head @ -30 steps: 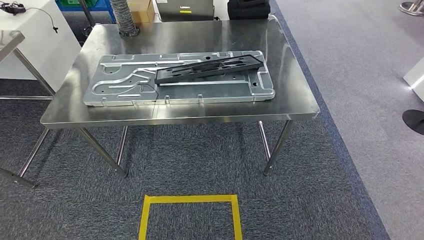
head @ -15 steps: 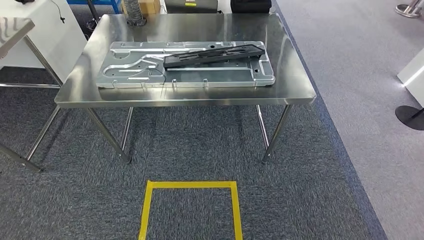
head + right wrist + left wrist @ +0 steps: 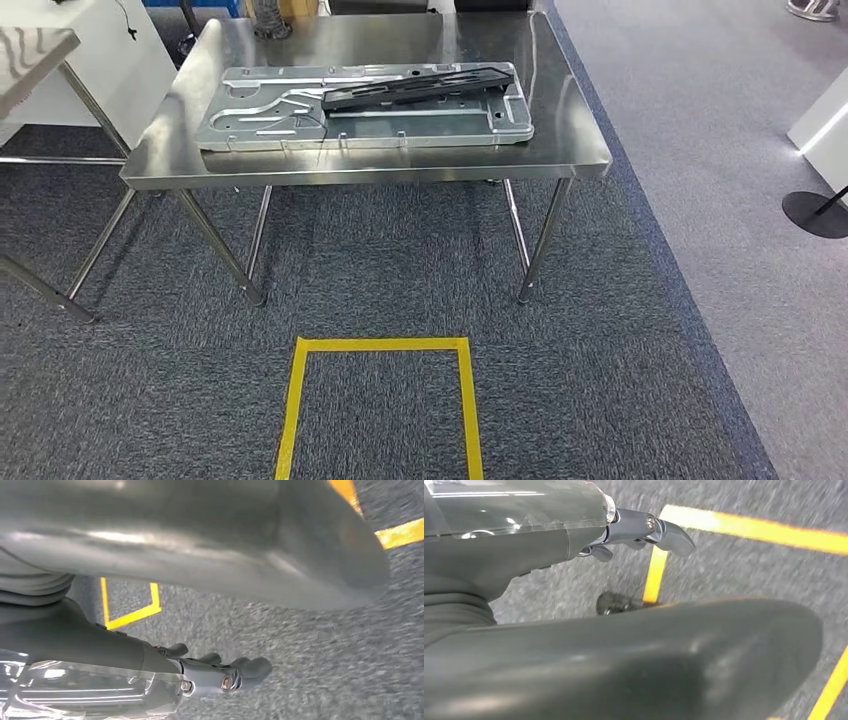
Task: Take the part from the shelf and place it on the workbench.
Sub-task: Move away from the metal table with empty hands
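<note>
Steel workbench (image 3: 570, 150): bears silver stamped panel (image 3: 250, 125) with black part (image 3: 420, 85) lying across it. Left hand (image 3: 644, 527) and right hand (image 3: 220, 675): hanging over carpet, fingers loosely apart, holding nothing. Placement apparently complete.

Workbench (image 3: 380, 165): far edge just below frame top. Yellow floor square (image 3: 300, 400): near side cut by frame bottom. Black stand base (image 3: 815, 213): clipped at right edge. Left hand (image 3: 574, 580): fingers largely hidden behind thumb; carpet blurred. Right hand (image 3: 165, 630): fingers partly hidden likewise.
</note>
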Controlling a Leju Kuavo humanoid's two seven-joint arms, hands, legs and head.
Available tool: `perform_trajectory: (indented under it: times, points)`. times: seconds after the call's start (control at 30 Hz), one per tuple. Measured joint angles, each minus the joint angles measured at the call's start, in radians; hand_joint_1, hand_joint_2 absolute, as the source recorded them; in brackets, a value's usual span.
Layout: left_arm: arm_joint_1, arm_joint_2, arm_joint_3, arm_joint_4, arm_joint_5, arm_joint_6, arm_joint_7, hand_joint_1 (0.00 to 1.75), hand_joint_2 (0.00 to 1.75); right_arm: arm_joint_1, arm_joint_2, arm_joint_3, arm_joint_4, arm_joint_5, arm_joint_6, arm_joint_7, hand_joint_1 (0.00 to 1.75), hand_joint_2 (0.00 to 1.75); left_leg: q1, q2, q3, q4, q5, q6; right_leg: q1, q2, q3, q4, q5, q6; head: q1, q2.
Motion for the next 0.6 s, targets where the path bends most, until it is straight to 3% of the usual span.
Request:
perform_trajectory:
  times: [0.1, 0.13, 0.17, 0.2, 0.27, 0.33, 0.37, 0.43, 0.5, 0.53, 0.6]
  points:
    - [0.000, -0.002, -0.002, 0.000, 0.003, -0.001, 0.000, 0.00, 0.00, -0.001, 0.000, -0.002, 0.000, -0.002, -0.001, -0.011, 0.00, 0.00, 0.006, -0.004, -0.039, 0.163, -0.153, -0.013, 0.003, -0.004, -0.046, 0.001, 0.037, -0.012, 0.000, 0.000]
    - [-0.001, -0.002, -0.003, 0.000, 0.003, -0.001, 0.000, 0.00, 0.00, -0.001, 0.000, -0.003, 0.000, -0.002, -0.001, -0.012, 0.00, 0.00, 0.008, -0.004, -0.044, 0.220, -0.176, -0.016, 0.005, -0.004, -0.062, 0.003, 0.049, -0.013, 0.000, 0.000]
    - [-0.001, -0.002, -0.003, 0.000, 0.003, -0.001, 0.002, 0.00, 0.00, -0.001, 0.000, -0.004, 0.000, -0.002, -0.001, -0.012, 0.00, 0.00, 0.009, -0.003, -0.039, 0.256, -0.172, -0.017, 0.007, -0.004, -0.079, 0.007, 0.060, -0.012, 0.000, 0.000]
    - [-0.002, -0.002, -0.004, 0.000, 0.004, -0.003, 0.006, 0.00, 0.00, -0.001, -0.001, -0.005, 0.000, -0.002, -0.003, -0.012, 0.00, 0.00, 0.010, -0.004, -0.021, 0.263, -0.149, -0.016, 0.008, -0.004, -0.098, 0.013, 0.070, -0.011, 0.000, 0.000]
    - [-0.003, -0.003, -0.005, 0.000, 0.007, -0.008, 0.021, 0.00, 0.00, -0.001, 0.000, -0.006, 0.000, -0.002, -0.006, -0.012, 0.00, 0.00, 0.010, -0.004, 0.067, 0.175, -0.101, -0.008, 0.010, -0.003, -0.133, 0.028, 0.084, -0.006, 0.000, 0.000]
    - [-0.005, -0.004, -0.005, 0.000, 0.013, -0.012, 0.047, 0.00, 0.00, 0.000, 0.000, -0.006, 0.000, -0.001, -0.009, -0.007, 0.00, 0.00, 0.006, -0.004, 0.182, 0.018, -0.117, 0.002, 0.012, -0.003, -0.154, 0.043, 0.094, 0.002, 0.000, 0.000]
    - [-0.006, -0.005, -0.005, 0.000, 0.016, -0.012, 0.062, 0.00, 0.00, 0.001, 0.000, -0.006, 0.000, 0.000, -0.011, -0.003, 0.00, 0.00, 0.003, -0.003, 0.217, -0.037, -0.134, 0.008, 0.013, -0.003, -0.160, 0.048, 0.100, 0.007, 0.000, 0.000]
    - [-0.005, -0.007, -0.006, 0.000, 0.019, -0.009, 0.094, 0.00, 0.00, 0.002, 0.000, -0.006, 0.001, 0.003, -0.016, 0.003, 0.00, 0.00, 0.001, -0.002, 0.228, -0.074, -0.143, 0.019, 0.012, -0.004, -0.166, 0.051, 0.113, 0.020, 0.000, 0.000]
    - [-0.002, -0.012, -0.010, 0.000, 0.019, -0.003, 0.121, 0.00, 0.00, 0.003, 0.000, -0.006, 0.000, 0.004, -0.021, 0.008, 0.00, 0.00, 0.002, 0.000, 0.217, -0.077, -0.128, 0.032, 0.009, 0.000, -0.180, 0.072, 0.098, 0.031, 0.000, 0.000]
    - [-0.001, -0.014, -0.012, 0.000, 0.019, 0.001, 0.129, 0.00, 0.00, 0.005, 0.001, -0.006, 0.001, 0.004, -0.022, 0.010, 0.00, 0.00, 0.003, 0.002, 0.209, -0.079, -0.119, 0.038, 0.007, 0.002, -0.198, 0.112, 0.069, 0.037, 0.000, 0.000]
    - [0.001, -0.015, -0.015, 0.000, 0.019, 0.006, 0.140, 0.00, 0.00, 0.009, 0.003, -0.006, 0.002, 0.004, -0.022, 0.013, 0.00, 0.00, 0.001, 0.003, 0.191, -0.076, -0.106, 0.045, 0.000, 0.005, -0.251, 0.245, -0.013, 0.047, 0.000, 0.000]
